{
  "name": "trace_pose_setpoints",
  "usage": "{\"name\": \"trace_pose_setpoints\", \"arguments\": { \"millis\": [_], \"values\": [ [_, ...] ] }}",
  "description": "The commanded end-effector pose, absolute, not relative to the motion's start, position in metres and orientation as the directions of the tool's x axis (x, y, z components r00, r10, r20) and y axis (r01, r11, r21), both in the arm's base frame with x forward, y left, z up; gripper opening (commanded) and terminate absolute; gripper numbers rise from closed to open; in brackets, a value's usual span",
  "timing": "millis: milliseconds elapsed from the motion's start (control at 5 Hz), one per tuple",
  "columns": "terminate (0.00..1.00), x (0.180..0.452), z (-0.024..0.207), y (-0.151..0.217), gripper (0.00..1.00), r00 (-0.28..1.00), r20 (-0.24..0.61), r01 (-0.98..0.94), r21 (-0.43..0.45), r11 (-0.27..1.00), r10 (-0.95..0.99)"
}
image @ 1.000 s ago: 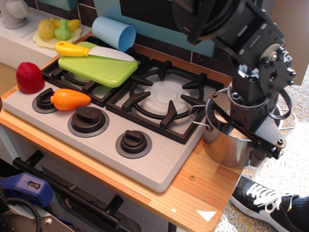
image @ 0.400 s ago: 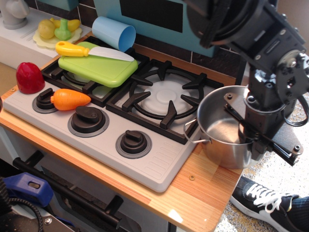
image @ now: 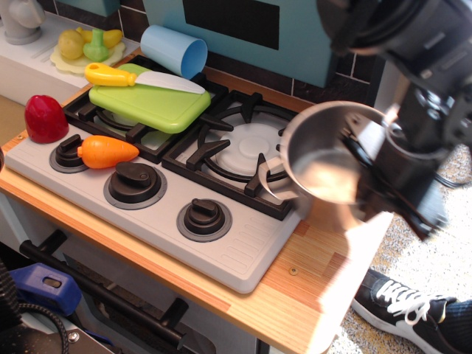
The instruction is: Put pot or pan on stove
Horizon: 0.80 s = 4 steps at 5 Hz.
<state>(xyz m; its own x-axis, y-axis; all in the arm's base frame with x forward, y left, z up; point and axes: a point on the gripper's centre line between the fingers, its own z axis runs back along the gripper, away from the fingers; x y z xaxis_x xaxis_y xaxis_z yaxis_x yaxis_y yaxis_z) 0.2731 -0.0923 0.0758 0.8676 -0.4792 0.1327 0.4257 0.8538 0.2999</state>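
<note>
Gleaming steel pot (image: 324, 158) — round, tilted, gripper (image: 383, 166) clamping rim, grey stove (image: 243, 254) below

No readable text, label, brand, number or sign anywhere: none on the stove (image: 243, 254) or its knobs, none on the pot (image: 324, 158), none on the blue cup (image: 173, 50) behind the stove.
</note>
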Motion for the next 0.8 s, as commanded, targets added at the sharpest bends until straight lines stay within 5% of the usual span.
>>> {"name": "trace_pose_setpoints", "arguments": {
  "millis": [0, 200, 600],
  "values": [
    [0.00, 0.275, 0.126, -0.062, 0.00, 0.797, 0.100, 0.527, 0.367, 0.766, -0.596],
    [0.00, 0.273, 0.138, -0.043, 0.00, 0.770, 0.058, 0.586, 0.333, 0.739, -0.636],
    [0.00, 0.279, 0.123, -0.026, 0.00, 0.711, 0.026, 0.675, 0.256, 0.692, -0.703]
  ]
}}
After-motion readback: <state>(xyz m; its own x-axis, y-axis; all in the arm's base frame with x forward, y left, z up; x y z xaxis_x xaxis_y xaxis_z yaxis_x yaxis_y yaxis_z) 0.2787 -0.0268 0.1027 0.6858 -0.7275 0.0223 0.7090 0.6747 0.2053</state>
